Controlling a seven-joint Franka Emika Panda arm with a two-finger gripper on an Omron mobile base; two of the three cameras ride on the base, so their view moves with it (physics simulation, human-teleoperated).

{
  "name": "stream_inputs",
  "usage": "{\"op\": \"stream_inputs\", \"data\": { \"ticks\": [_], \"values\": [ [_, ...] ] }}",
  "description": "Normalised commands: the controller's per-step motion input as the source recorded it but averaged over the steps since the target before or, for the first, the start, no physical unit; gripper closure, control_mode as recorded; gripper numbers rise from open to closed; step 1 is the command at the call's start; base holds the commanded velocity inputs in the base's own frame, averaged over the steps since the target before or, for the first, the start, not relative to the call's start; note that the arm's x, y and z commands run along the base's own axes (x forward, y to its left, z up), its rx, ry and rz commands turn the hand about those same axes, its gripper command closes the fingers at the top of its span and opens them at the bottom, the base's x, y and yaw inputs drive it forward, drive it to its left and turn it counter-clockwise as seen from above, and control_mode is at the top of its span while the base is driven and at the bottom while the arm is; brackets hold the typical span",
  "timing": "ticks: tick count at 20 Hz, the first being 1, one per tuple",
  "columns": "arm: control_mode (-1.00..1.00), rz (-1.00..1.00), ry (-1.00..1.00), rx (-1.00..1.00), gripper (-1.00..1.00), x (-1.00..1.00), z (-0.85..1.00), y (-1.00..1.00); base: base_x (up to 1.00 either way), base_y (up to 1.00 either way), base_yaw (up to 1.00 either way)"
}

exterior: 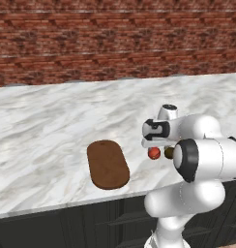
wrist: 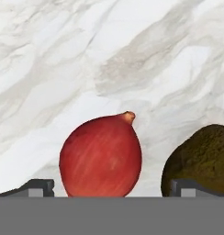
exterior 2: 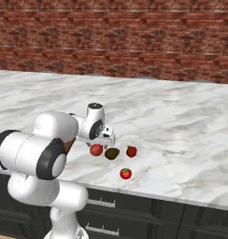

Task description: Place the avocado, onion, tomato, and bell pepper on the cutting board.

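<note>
Onion, the dull pinkish-red streaked ball (wrist: 101, 156), sits low in the hand view between the wide-open, empty tool's (wrist: 111, 187) tips — the dark olive avocado (wrist: 202, 160) at lower right crowds one tip and may get nudged away. Beyond lies bare marble worktop (wrist: 132, 55).

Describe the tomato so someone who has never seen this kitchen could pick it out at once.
On the marble counter below the brick wall, four small items lie near the front edge, right of the robot arm. The tomato is the one nearest that edge, alone in front of the row made by the onion, avocado and bell pepper. It alone is bright red with a green stem top.
</note>
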Motion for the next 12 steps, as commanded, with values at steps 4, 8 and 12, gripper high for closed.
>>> {"op": "stream_inputs", "data": {
  "ticks": [4,8,12],
  "values": [
    [-1.00,0.00,0.04,0.00,-1.00,0.00,-0.24,0.00,0.00,0.00,0.00],
    [-1.00,0.00,0.05,0.00,-1.00,0.00,-0.24,0.00,0.00,0.00,0.00],
    [-1.00,0.00,0.05,0.00,-1.00,0.00,-0.25,0.00,0.00,0.00,0.00]
  ]
}}
